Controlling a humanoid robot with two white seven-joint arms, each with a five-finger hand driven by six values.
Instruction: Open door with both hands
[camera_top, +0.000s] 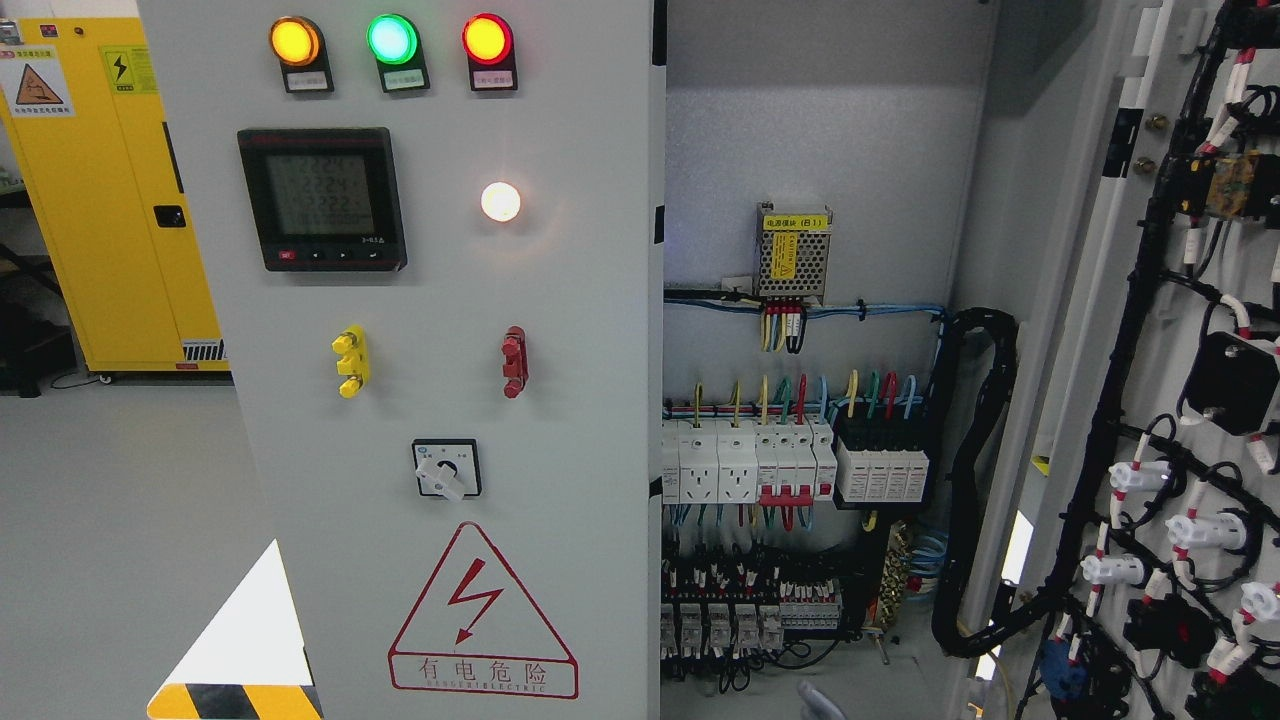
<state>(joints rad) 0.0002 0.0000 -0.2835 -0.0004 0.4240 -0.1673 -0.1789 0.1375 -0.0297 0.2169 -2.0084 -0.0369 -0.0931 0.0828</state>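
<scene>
The grey electrical cabinet has two doors. The left door (450, 400) is closed and carries four lit lamps, a digital meter (322, 198), a rotary switch (446, 469) and a red danger triangle. The right door (1150, 400) stands swung wide open at the picture's right, with its wired inner face toward me. Between the doors the cabinet's inside (800, 450) shows breakers, sockets and coloured wires. A small blurred grey tip (818, 700) pokes up at the bottom edge right of the middle. It looks like part of my right hand, and nothing more of it shows. No left arm is visible.
A yellow safety cabinet (110, 200) stands at the back left on the grey floor. A thick black cable loom (975, 480) loops from the cabinet's inside to the open door. Black-and-yellow hazard tape (235, 700) marks the floor at the lower left.
</scene>
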